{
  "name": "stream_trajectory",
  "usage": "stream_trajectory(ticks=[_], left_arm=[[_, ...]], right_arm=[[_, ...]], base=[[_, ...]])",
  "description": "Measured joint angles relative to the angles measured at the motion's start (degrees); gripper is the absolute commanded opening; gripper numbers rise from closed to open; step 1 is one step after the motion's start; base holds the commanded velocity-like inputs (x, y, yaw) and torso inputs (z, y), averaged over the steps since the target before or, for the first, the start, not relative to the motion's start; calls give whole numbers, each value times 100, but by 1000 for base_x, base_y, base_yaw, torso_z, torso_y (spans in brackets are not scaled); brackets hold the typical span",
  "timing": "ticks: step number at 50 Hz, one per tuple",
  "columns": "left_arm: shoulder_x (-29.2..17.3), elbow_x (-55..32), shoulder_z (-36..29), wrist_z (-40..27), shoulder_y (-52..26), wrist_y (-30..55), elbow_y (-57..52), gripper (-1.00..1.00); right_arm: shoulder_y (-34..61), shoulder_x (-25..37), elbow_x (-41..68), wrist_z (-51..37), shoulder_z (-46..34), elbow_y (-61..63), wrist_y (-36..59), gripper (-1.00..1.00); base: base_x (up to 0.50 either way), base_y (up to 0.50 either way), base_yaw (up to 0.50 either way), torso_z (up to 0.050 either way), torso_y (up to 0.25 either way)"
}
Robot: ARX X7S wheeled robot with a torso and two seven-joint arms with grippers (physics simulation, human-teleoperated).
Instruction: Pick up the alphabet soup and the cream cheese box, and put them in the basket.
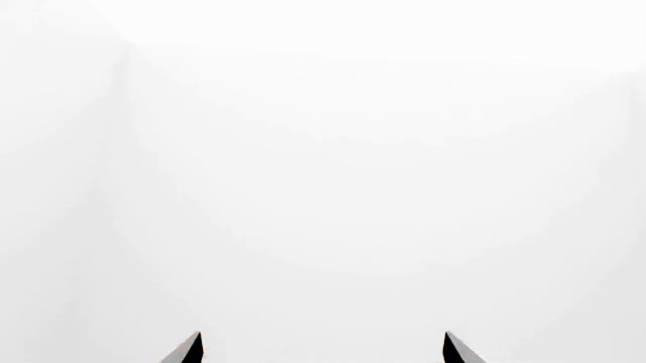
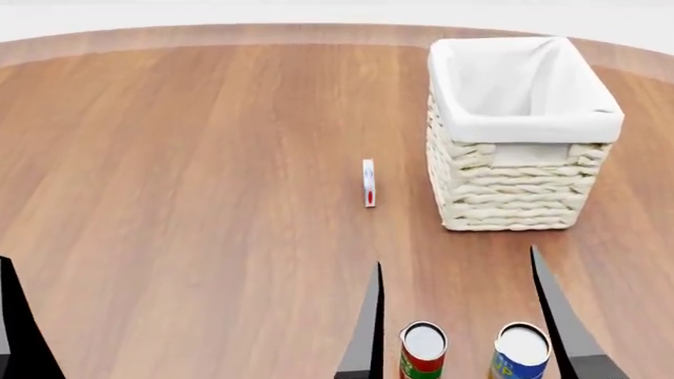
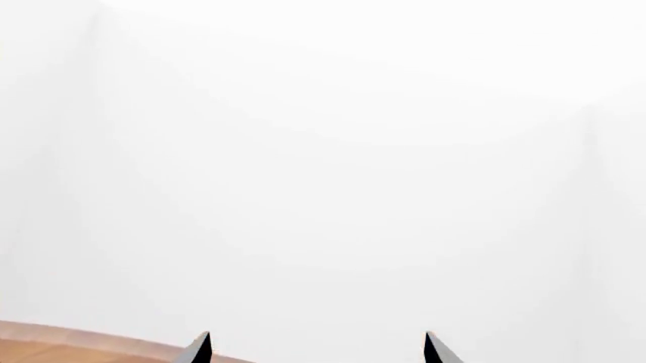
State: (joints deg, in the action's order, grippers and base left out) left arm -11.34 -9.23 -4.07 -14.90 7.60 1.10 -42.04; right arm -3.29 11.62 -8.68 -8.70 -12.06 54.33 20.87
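In the head view the alphabet soup (image 2: 520,353), a blue-labelled can with a pale top, stands at the near edge of the picture. The cream cheese box (image 2: 368,182) stands on its thin edge mid-table, just left of the basket (image 2: 516,189). The basket is cream wicker with a white lining. My right gripper (image 2: 456,257) is open, and its dark fingers (image 2: 552,308) frame both cans from above. In the right wrist view the right gripper (image 3: 316,334) holds nothing. My left gripper (image 1: 323,334) is open and empty, facing white background; one of its fingers (image 2: 19,328) shows at the far left.
A red-and-green can (image 2: 424,351) stands just left of the soup can. The wooden table (image 2: 189,158) stretches wide to the left and has a curved far edge. A strip of the table (image 3: 60,342) shows in the right wrist view.
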Motion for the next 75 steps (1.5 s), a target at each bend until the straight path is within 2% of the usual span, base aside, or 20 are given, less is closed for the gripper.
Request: stream_trajectory(ticks=[75], left_arm=[[-263, 107, -223, -328, -92, 1, 102, 100]], right_arm=[[62, 365, 423, -279, -9, -88, -37, 100]], base=[[265, 0, 0, 0, 0]])
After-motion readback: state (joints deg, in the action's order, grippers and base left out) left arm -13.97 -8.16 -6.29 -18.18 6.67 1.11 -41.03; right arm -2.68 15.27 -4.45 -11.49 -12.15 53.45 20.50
